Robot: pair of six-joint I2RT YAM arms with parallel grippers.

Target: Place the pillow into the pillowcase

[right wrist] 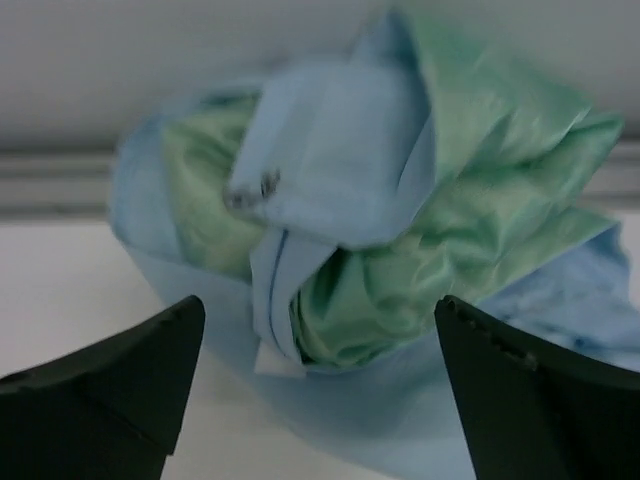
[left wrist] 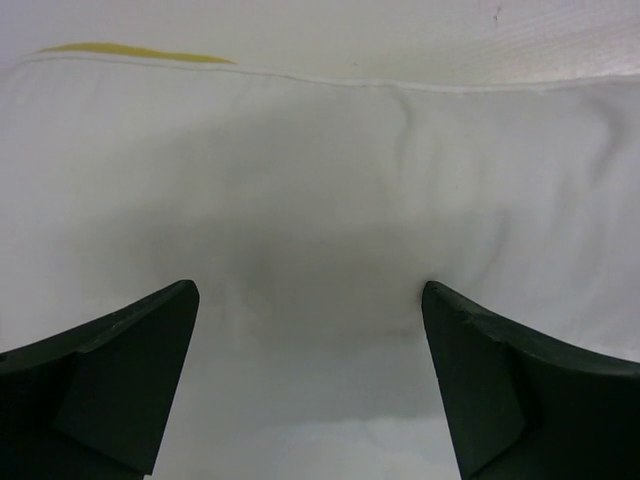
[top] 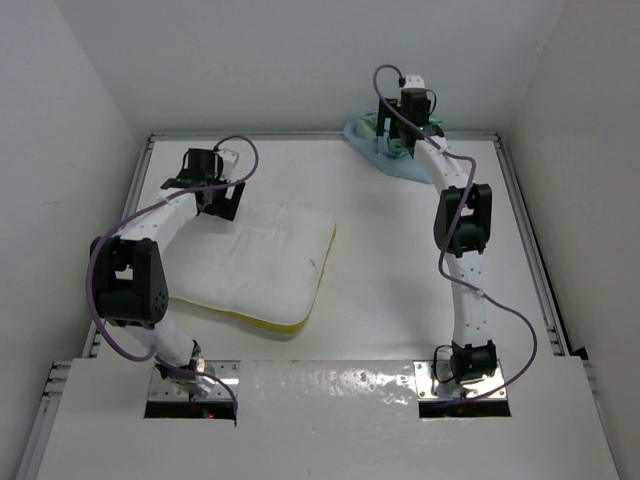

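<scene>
The white pillow (top: pixel 258 262) with a yellow edge band lies flat at the left middle of the table. My left gripper (top: pixel 218 207) hangs open over its far left corner; in the left wrist view the pillow (left wrist: pixel 320 170) fills the frame between the spread fingers (left wrist: pixel 120 370). The pillowcase (top: pixel 385 145), mint green and light blue, lies crumpled in a heap at the far right against the back wall. My right gripper (top: pixel 412 140) is open right over it. In the right wrist view the heap (right wrist: pixel 380 230) sits between and beyond the open fingers (right wrist: pixel 530 400), untouched.
White walls close in the table at the back and sides. A metal rail (top: pixel 525 230) runs along the right edge. The arm bases (top: pixel 470 365) stand at the near edge.
</scene>
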